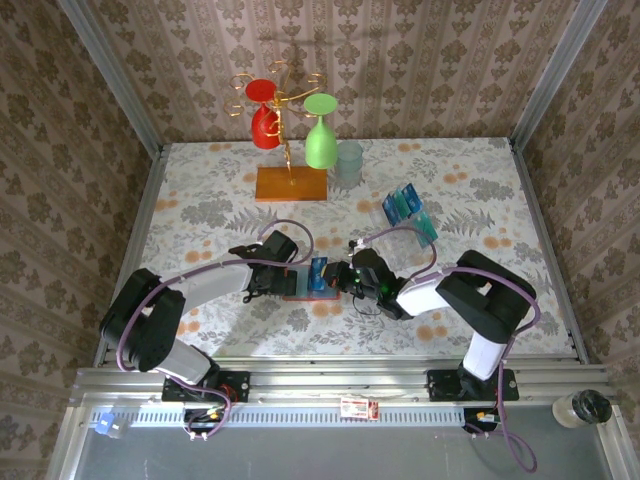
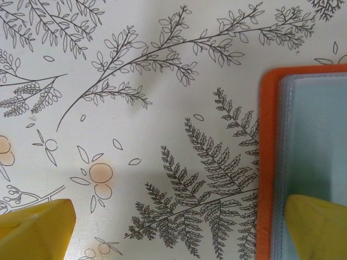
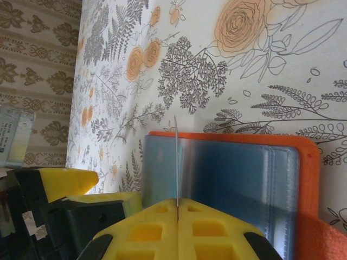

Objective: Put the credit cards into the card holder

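Observation:
The card holder (image 1: 300, 291) lies open on the flowered table between the two arms, orange with grey-blue pockets (image 3: 238, 179). My right gripper (image 3: 178, 205) is shut on a thin blue credit card (image 3: 177, 157), seen edge-on and standing upright over the holder's pockets. In the top view that card (image 1: 318, 272) sits just left of the right gripper (image 1: 338, 277). My left gripper (image 2: 179, 233) is wide open, low over the table. Its right finger (image 2: 320, 227) is over the holder's left pocket (image 2: 309, 146); its left finger is over bare tablecloth. More blue and teal credit cards (image 1: 408, 210) stand at the back right.
A clear plastic rack (image 1: 424, 228) holds the spare cards. At the back stand a gold glass tree on a wooden base (image 1: 290, 184) with a red glass (image 1: 264, 112) and a green glass (image 1: 320, 135), plus a clear cup (image 1: 349, 163). A jar (image 1: 580, 408) sits off the table, front right.

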Robot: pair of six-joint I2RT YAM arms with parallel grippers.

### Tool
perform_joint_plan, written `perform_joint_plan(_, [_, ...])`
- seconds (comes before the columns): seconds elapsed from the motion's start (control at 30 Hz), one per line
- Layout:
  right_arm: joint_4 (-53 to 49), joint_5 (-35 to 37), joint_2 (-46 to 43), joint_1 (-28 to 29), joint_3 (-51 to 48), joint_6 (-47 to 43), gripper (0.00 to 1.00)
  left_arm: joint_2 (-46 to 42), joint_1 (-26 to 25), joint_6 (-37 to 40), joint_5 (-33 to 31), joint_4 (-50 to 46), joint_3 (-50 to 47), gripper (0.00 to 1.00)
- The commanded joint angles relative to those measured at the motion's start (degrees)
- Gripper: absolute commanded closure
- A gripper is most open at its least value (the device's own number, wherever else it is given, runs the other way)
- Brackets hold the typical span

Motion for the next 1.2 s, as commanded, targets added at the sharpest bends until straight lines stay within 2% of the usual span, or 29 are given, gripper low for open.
perform_joint_plan(0.0, [2.48,0.40,1.73,0.49,1.18,0.80,1.00,0.14,-0.34,-0.69,-1.22,-2.08,-1.25,0.00])
perform_joint_plan(0.43, [4.29,-0.56,3.53,0.79,1.13,1.82,1.00,0.31,-0.32,-0.73,-1.02,-1.99,-1.36,0.00])
perform_joint_plan(0.9, [0.66,1.50,-2.28,0.48,0.14,0.03,1.00,-4.34,-0.32,0.51,-0.62,-4.32,2.85,0.00])
perform_joint_plan(1.17, [0.81,1.31,-1.82,0.31,0.71,0.01,1.00,-1.74,-0.39,2.56,0.27,-2.35,3.54,0.00])
